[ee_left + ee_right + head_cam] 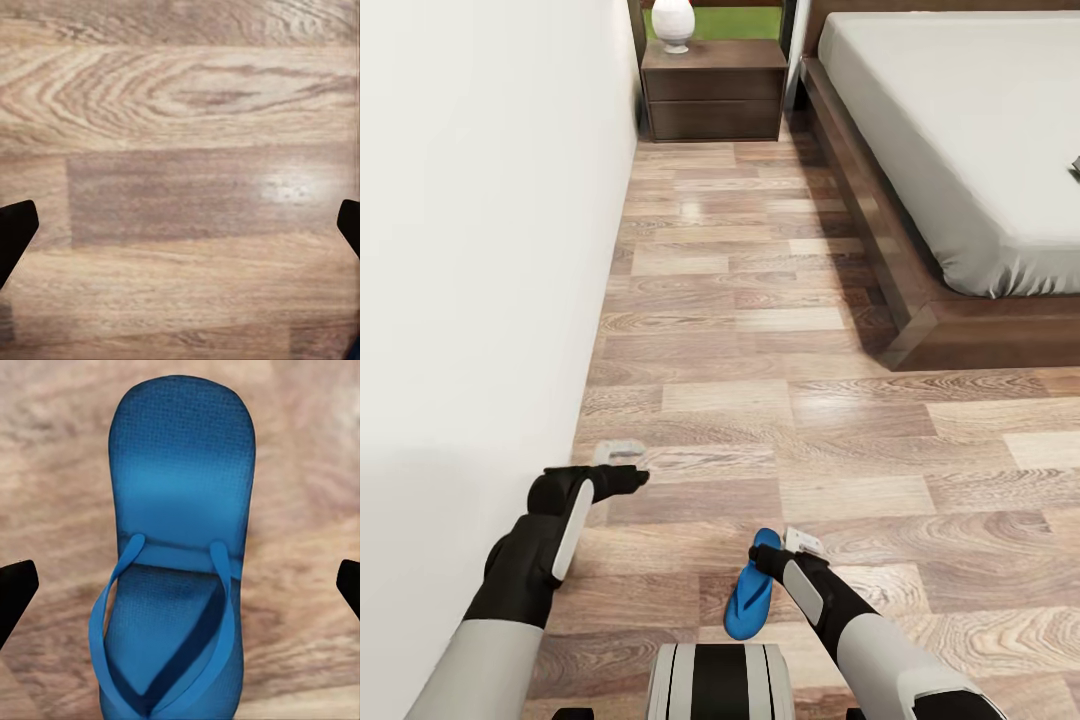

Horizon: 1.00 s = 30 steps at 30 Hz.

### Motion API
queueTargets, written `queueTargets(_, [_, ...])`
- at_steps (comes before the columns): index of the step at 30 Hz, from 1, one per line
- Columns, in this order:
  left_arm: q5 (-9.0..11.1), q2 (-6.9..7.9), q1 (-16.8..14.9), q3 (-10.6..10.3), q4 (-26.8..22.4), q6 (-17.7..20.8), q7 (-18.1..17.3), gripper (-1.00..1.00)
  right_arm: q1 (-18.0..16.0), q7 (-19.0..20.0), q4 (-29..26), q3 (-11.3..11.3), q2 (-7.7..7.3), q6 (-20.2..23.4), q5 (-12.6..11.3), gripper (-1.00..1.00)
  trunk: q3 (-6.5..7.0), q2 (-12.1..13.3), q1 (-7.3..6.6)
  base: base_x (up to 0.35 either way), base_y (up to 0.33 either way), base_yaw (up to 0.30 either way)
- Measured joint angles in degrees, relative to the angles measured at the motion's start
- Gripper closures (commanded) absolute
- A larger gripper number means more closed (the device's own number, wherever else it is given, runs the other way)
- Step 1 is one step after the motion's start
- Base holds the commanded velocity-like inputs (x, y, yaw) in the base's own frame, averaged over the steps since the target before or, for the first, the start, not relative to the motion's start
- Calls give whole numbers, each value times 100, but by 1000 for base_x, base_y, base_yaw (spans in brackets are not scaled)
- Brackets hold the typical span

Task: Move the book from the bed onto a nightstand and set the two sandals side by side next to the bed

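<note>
Looking from the head, a blue sandal [749,600] lies on the floor [760,330] under the right tool [785,555], far from the bed [950,130]; no book or second sandal is identifiable. Both wrist views show tool tips apart, left [180,225] over bare planks, right [180,585] above the sandal. Everything seems left.
</note>
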Motion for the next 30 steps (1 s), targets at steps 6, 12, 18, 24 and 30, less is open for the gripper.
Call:
queueTargets(6, [16,-7,8,-4,-183,63,0,-100,0,0,30,3,0,-3,1,-100,0,0,0,0,0,0])
queueTargets(12, [76,-4,10,-4,-251,85,-5,-100,0,0,39,5,0,0,1,-100,-110,-6,13,0,0,0])
queueTargets(18, [109,-3,8,-1,-276,93,-7,-100,0,0,51,6,0,1,1,-100,-133,-8,15,0,0,0])
queueTargets(24, [117,-2,9,-4,-284,94,-8,-100,0,5,101,8,0,2,1,-100,-133,-8,16,0,0,0])
queueTargets(30, [119,-2,11,-5,-284,94,-8,-100,0,8,137,11,0,2,2,-100,-133,-8,15,0,0,0])
